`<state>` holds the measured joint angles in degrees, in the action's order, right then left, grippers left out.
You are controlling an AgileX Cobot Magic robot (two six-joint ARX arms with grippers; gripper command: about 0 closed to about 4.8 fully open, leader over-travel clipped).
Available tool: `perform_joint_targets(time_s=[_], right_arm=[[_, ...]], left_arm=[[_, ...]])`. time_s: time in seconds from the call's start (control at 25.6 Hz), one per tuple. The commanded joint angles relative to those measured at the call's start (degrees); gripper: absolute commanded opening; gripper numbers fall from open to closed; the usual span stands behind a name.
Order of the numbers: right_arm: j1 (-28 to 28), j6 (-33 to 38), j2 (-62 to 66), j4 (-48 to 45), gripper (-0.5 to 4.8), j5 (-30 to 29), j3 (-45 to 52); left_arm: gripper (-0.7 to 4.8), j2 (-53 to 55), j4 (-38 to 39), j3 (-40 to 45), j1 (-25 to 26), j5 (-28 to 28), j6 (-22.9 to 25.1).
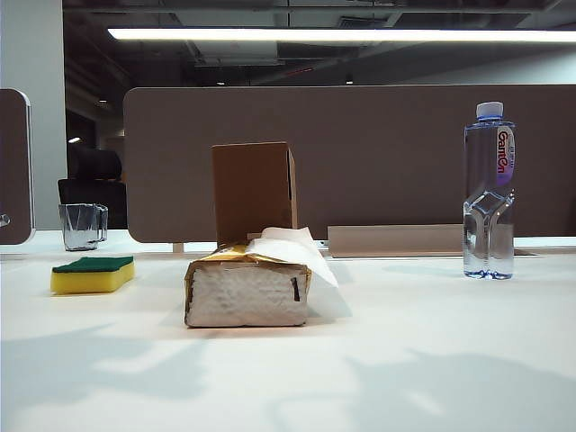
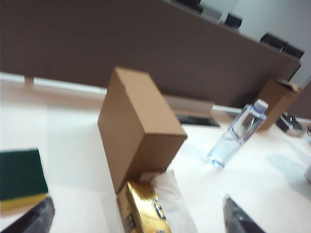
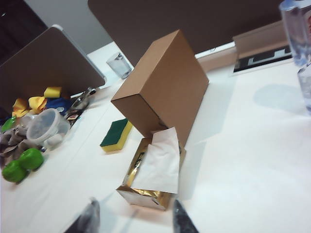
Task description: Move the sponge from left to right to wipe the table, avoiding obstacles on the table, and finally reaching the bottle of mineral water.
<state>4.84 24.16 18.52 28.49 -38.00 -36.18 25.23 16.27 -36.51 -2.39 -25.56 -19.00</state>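
The yellow sponge point(image 1: 93, 274) lies green side up on the left of the white table point(image 1: 405, 360). In the middle stands the gold-and-white tissue pack point(image 1: 247, 288), and the brown cardboard box point(image 1: 254, 191) rises right behind it. The bottle of mineral water point(image 1: 489, 193) stands upright at the far right. Neither gripper shows in the exterior view. My left gripper point(image 2: 137, 221) is open above the table, short of the tissue pack point(image 2: 143, 208), with the sponge point(image 2: 19, 177) off to one side. My right gripper point(image 3: 135, 216) is open and empty, just short of the tissue pack point(image 3: 153, 179).
A clear glass cup point(image 1: 82, 225) stands behind the sponge near the back edge. A brown partition point(image 1: 360, 153) runs along the back. Green balls point(image 3: 22, 165), a plastic tub point(image 3: 46, 127) and coloured scraps crowd the table's left end. A second cardboard box point(image 2: 279, 102) stands beyond the bottle.
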Motion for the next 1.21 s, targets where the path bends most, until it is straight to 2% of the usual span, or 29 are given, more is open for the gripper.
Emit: perform_joint_targets(time_s=[0.04,0.23,0.74,0.9,1.02,1.21], right_arm=[[0.0,0.1,2.3,-0.8,2.21,-2.4,-2.5],[0.0,1.9,5.0,-0.7,2.22,-5.1,-5.7],[-0.1,3.3,14.1,0.0,2.44,-12.8,-11.3],[-2.6,3.7,16.3,0.1,2.44,-14.1,-11.3],[-7.8,4.4,18.8,0.0,2.44,-14.3,-11.3],[-12.6,4.3,21.0,-0.2,2.44,-10.6,-11.3]], left_arm=[[4.50,8.2,-0.7,-3.7,0.0,-0.8,-0.1],[4.79,17.1,-2.3,-6.5,0.0,-0.6,-0.1],[4.79,34.2,-11.4,-7.7,0.1,2.6,0.2],[4.79,38.7,-13.7,-7.8,1.6,2.4,0.1],[4.79,42.3,-14.9,-8.3,5.1,2.1,0.1],[4.79,48.4,-13.6,-13.1,8.5,-2.2,0.2]])
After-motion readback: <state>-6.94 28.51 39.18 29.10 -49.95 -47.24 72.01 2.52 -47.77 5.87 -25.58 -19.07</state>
